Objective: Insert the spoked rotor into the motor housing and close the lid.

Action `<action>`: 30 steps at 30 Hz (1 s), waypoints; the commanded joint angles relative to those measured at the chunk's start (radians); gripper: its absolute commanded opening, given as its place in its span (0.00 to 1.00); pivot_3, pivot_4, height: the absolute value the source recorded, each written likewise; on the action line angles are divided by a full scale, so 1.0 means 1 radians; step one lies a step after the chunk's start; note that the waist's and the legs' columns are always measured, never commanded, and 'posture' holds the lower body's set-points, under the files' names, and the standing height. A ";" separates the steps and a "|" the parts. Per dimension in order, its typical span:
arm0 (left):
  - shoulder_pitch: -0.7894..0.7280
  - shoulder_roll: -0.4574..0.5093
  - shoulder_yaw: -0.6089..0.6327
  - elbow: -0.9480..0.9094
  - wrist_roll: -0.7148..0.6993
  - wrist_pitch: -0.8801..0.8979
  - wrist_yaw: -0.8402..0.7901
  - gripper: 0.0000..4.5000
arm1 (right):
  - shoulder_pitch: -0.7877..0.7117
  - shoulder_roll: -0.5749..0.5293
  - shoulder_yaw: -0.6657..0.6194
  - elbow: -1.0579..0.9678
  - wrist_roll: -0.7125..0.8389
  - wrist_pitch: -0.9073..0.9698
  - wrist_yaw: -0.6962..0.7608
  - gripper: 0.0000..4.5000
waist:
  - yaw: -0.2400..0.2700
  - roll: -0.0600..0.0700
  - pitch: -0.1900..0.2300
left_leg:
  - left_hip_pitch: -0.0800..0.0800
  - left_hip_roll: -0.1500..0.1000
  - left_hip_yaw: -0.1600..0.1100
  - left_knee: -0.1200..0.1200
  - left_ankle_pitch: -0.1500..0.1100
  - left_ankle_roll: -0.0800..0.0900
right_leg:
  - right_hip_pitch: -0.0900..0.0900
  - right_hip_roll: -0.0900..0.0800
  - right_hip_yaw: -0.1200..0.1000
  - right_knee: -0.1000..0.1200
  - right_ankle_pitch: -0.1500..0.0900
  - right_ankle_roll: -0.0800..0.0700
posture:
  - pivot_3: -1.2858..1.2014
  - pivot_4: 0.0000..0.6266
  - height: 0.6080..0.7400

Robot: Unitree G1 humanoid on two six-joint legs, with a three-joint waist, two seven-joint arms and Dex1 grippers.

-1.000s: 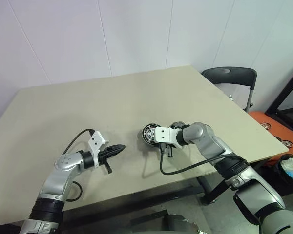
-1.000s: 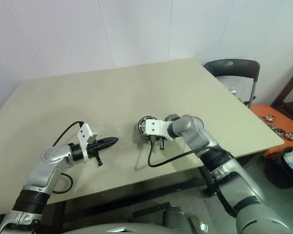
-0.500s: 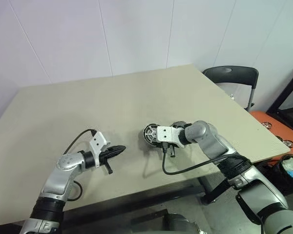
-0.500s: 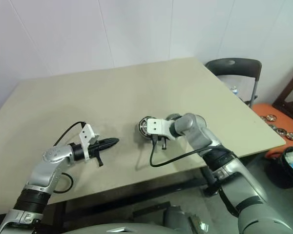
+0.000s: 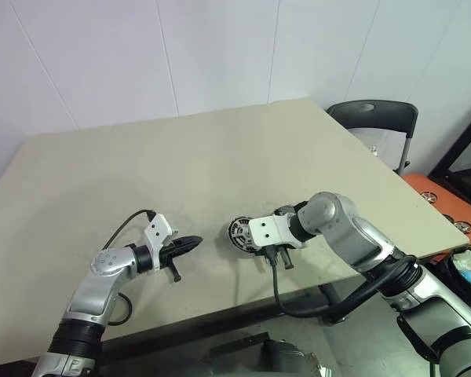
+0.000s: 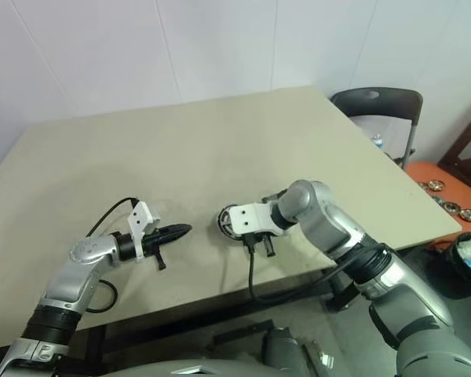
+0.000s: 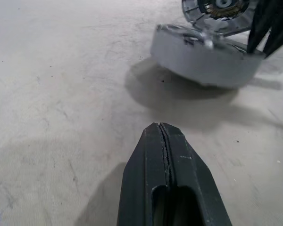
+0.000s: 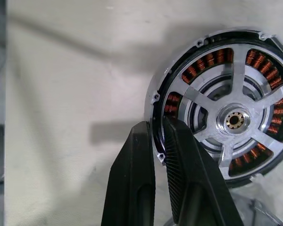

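Centre-low of the head views above the beige desk (image 5: 220, 157): silver spoked rotor (image 8: 233, 121) seated among copper windings in a round part pinched at its rim by right fingers (image 8: 179, 165); left fingers (image 7: 167, 188) pressed together, empty; closing apparently remains.

The left gripper (image 7: 164, 136) is staying shut above the table (image 7: 56, 84). Past it, a round grey part (image 7: 203, 54) is held tilted off the table by the right fingers.
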 commanded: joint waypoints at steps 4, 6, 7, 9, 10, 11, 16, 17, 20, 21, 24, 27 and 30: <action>-0.021 0.013 0.011 -0.024 -0.011 -0.007 -0.008 0.00 | -0.102 -0.010 0.029 -0.027 -0.020 -0.134 0.071 0.01 | -0.004 0.000 0.000 | 0.001 0.000 0.000 0.000 0.000 0.000 | -0.001 0.000 0.000 0.000 0.000 0.000 | 0.52 0.00 1.00; -0.019 0.016 0.014 -0.037 -0.020 0.000 -0.016 0.00 | -0.113 -0.012 0.036 -0.023 -0.019 -0.163 0.092 0.01 | -0.004 0.000 0.000 | 0.000 0.000 0.001 0.000 0.000 -0.001 | -0.001 0.000 0.000 0.000 0.000 0.000 | 0.52 0.00 1.00; -0.013 0.025 0.014 -0.064 -0.033 0.010 -0.031 0.00 | -0.122 -0.015 0.039 -0.021 -0.016 -0.182 0.108 0.01 | -0.003 0.000 0.000 | 0.000 0.000 0.001 0.000 0.000 -0.001 | 0.000 0.000 0.000 0.000 0.000 -0.001 | 0.52 0.00 1.00; -0.005 0.039 0.019 -0.116 -0.061 0.031 -0.052 0.00 | -0.136 -0.017 0.042 -0.010 -0.016 -0.211 0.128 0.01 | -0.003 -0.001 0.000 | 0.001 0.000 0.001 0.000 0.001 -0.001 | 0.000 0.000 0.000 0.000 0.001 -0.001 | 0.52 0.00 1.00; -0.004 0.042 0.023 -0.137 -0.074 0.042 -0.056 0.00 | -0.142 -0.016 0.042 -0.002 -0.018 -0.224 0.133 0.01 | -0.003 -0.001 0.000 | 0.001 0.000 0.001 0.000 0.001 -0.002 | 0.000 0.000 0.000 0.000 0.001 -0.001 | 0.52 0.00 1.00; -0.005 0.051 0.025 -0.160 -0.085 0.052 -0.064 0.00 | -0.149 -0.012 0.042 0.012 -0.021 -0.235 0.135 0.01 | -0.002 -0.001 0.000 | 0.001 0.000 0.001 0.000 0.001 -0.002 | 0.000 0.000 0.000 0.001 0.001 -0.001 | 0.52 0.00 1.00; 0.005 0.097 0.028 -0.232 -0.108 0.077 -0.086 0.00 | -0.160 0.008 0.042 0.062 -0.038 -0.267 0.130 0.01 | -0.003 -0.001 0.000 | 0.001 0.000 0.001 0.001 0.001 -0.002 | 0.001 0.000 0.000 0.001 0.001 -0.001 | 0.52 0.00 1.00; 0.006 0.105 0.029 -0.239 -0.110 0.080 -0.088 0.00 | -0.158 0.012 0.038 0.065 -0.036 -0.268 0.129 0.01 | -0.004 -0.001 0.000 | 0.001 0.000 0.001 0.001 0.001 -0.002 | 0.000 0.000 0.000 0.001 0.001 -0.001 | 0.52 0.00 1.00; -0.002 0.120 0.031 -0.232 -0.106 0.074 -0.086 0.00 | -0.186 0.054 -0.023 0.096 0.025 -0.221 0.118 0.01 | -0.006 -0.001 0.000 | 0.001 0.001 0.001 0.001 0.001 -0.002 | 0.000 0.001 0.000 0.001 0.001 -0.002 | 0.52 0.00 1.00; -0.006 0.119 0.028 -0.220 -0.103 0.070 -0.084 0.00 | -0.203 0.066 -0.050 0.109 0.050 -0.200 0.117 0.01 | -0.006 -0.001 0.000 | 0.001 0.001 0.001 0.001 0.001 -0.002 | 0.000 0.001 0.000 0.001 0.001 -0.002 | 0.52 0.00 1.00; -0.009 0.109 0.013 -0.185 -0.086 0.053 -0.078 0.00 | -0.262 0.108 -0.132 0.163 0.107 -0.146 0.071 0.06 | -0.004 -0.001 0.000 | 0.001 0.001 0.001 0.001 0.002 -0.003 | 0.000 0.001 0.000 0.001 0.002 -0.003 | 0.52 0.00 1.00; -0.008 0.093 -0.003 -0.165 -0.075 0.040 -0.072 0.00 | -0.354 0.141 -0.218 0.292 0.111 -0.150 -0.049 0.22 | -0.005 -0.001 0.000 | 0.001 0.001 0.001 0.001 0.003 -0.005 | 0.000 0.001 0.000 0.002 0.003 -0.004 | 0.52 0.00 1.00; -0.012 0.079 -0.008 -0.159 -0.069 0.036 -0.065 0.00 | -0.414 0.100 -0.244 0.449 0.054 -0.209 -0.148 0.44 | -0.003 -0.002 0.000 | 0.001 0.001 0.001 0.001 0.003 -0.006 | 0.000 0.001 -0.001 0.002 0.004 -0.006 | 0.52 0.00 1.00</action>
